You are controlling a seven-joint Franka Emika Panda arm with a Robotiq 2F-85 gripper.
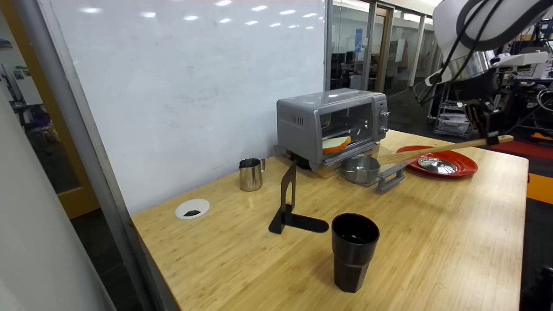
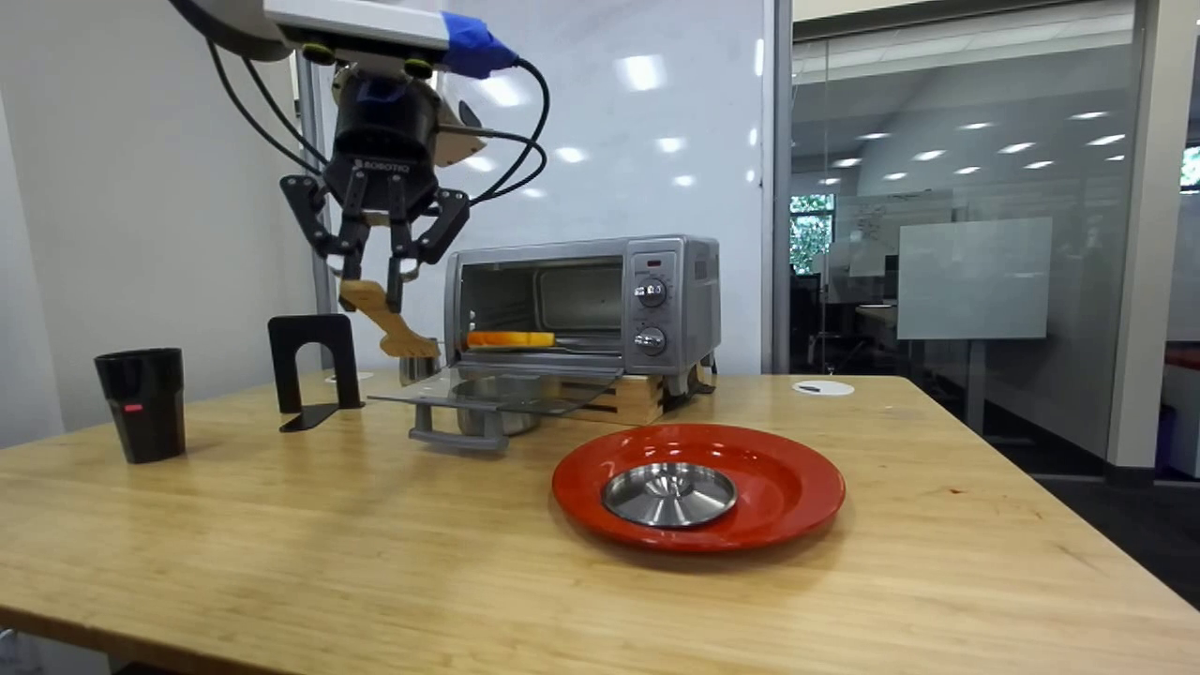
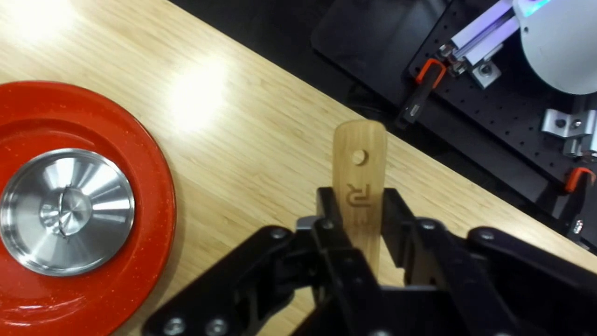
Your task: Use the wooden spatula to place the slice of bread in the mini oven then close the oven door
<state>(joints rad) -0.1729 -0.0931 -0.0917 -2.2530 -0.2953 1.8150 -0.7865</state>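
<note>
My gripper (image 2: 371,298) is shut on the handle of the wooden spatula (image 3: 359,172), up in the air above the table. The spatula's handle (image 1: 462,145) slopes down toward its slotted blade in an exterior view. No bread lies on the blade. The slice of bread (image 2: 511,338), pale on top with an orange crust, lies flat inside the mini oven (image 1: 298,121), at the front left of its opening. The oven door (image 2: 534,389) is folded down level, its grey handle bar (image 2: 459,437) toward the front. In the wrist view neither bread nor oven shows.
A steel pot (image 1: 362,169) stands under the lowered door. Near it is a red plate (image 2: 797,487) with a steel lid (image 2: 670,495). A black cup (image 1: 354,250), black bookend (image 1: 302,222) and steel pitcher (image 1: 251,177) also stand on the table. Wooden blocks (image 2: 619,401) support the oven.
</note>
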